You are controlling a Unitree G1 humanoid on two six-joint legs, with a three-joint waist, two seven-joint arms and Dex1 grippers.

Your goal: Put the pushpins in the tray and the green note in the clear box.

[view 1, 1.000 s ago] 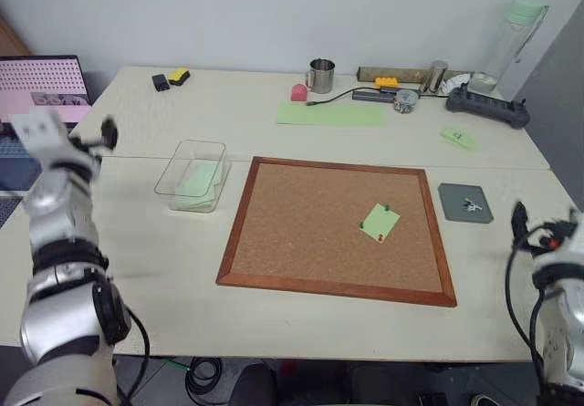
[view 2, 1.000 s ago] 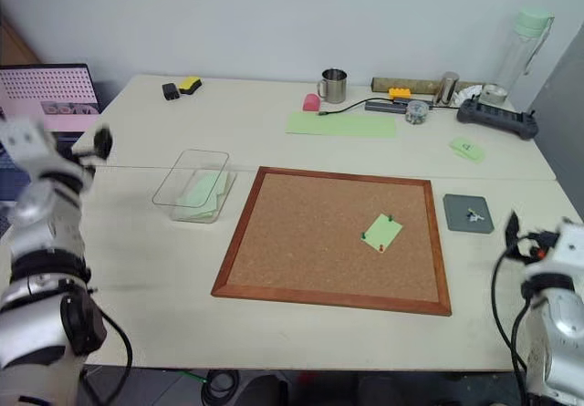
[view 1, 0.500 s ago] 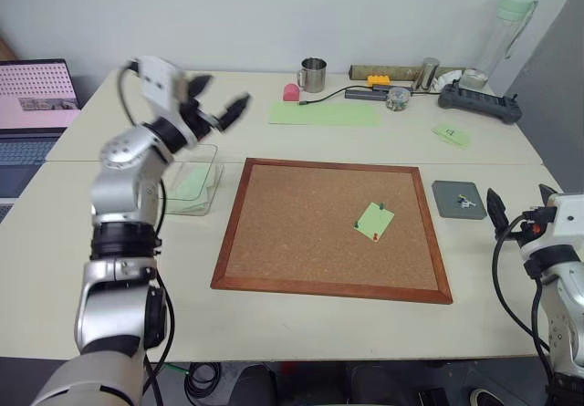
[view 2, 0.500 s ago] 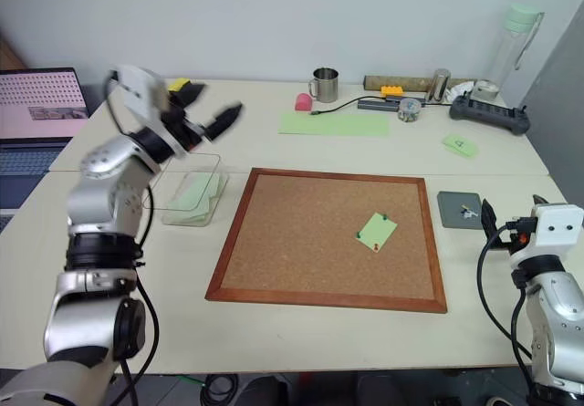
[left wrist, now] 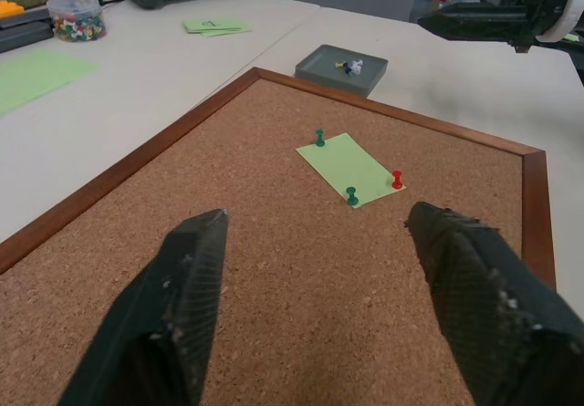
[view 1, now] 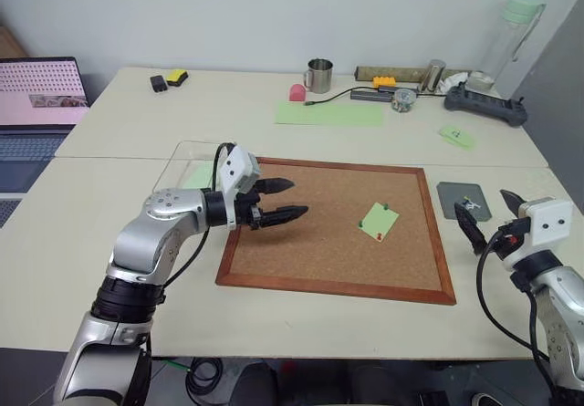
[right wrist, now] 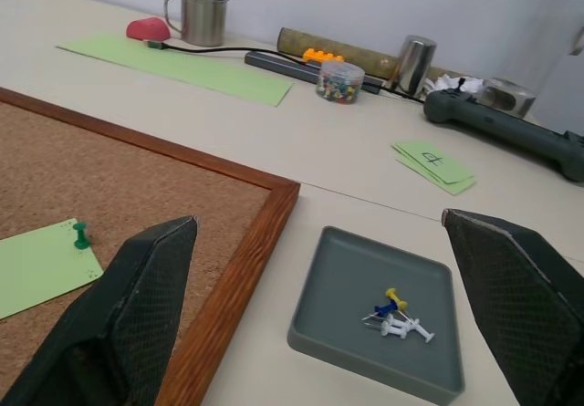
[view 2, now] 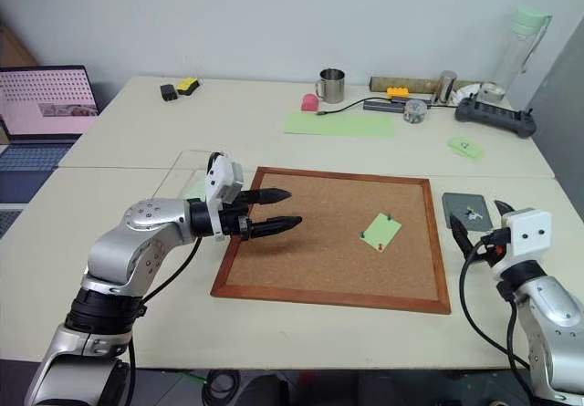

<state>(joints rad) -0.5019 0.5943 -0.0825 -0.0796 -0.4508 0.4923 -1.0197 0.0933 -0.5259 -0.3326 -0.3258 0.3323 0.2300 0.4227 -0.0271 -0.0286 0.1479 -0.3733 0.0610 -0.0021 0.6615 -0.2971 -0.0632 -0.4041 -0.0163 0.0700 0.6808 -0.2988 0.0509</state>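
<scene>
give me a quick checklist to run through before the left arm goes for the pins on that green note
1. Green note still pinned to the cork board: ok; the left wrist view shows three pins, two green and one red.
2. Left gripper open, nothing between its fingers: ok.
3. Path across the board to the note clear: ok.
4. Tray ready to take pins: ok; it sits beside the board and holds a few pins with room left.
5. Right gripper out of the way: ok, open, at the board's right edge near the tray.
6. Clear box free for the note: cannot tell, partly behind the left arm.
</scene>
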